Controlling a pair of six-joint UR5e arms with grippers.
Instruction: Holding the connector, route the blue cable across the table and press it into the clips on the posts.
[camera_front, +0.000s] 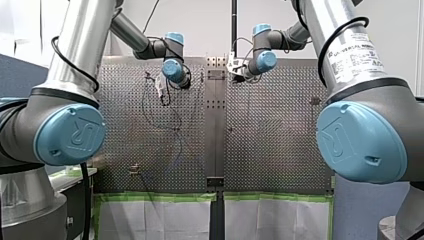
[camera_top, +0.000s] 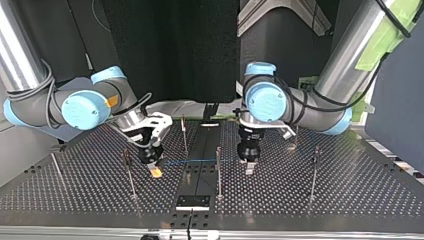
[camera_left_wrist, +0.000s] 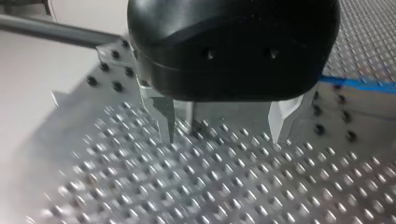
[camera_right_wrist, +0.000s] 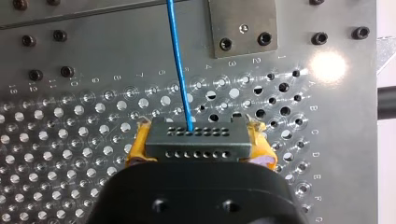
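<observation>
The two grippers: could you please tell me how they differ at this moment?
My right gripper has yellow-padded jaws; my left gripper has bare metal ones. My right gripper's jaws are shut on the grey connector, while my left gripper's stand open and empty. The blue cable leaves the connector in my right gripper but only passes beside my left gripper. Both point down at the perforated table.

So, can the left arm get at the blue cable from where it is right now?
Probably yes. The left end effector is open and empty, and the blue cable runs close beside it above the table, with nothing seen between them.
</observation>
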